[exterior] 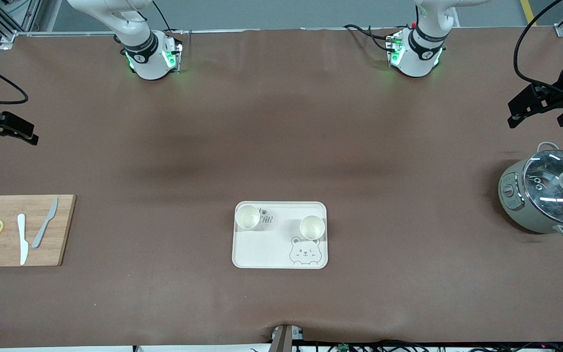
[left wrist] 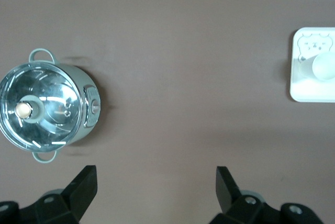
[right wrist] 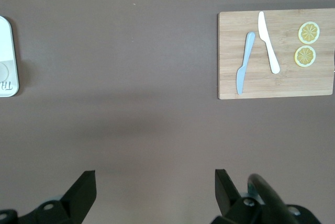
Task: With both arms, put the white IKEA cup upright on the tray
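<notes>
On tray (exterior: 267, 254): two white cups (exterior: 248, 216) (exterior: 312, 227), upright, apart

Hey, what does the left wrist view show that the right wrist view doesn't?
Only the left wrist view shows the lidded pot, the tray's bear drawing and a cup, plus the open left tool.

Only the right wrist view shows the cutting board, grey knife, white knife, two lemon slices and the open right tool.

Both show the tray and brown table.
</notes>
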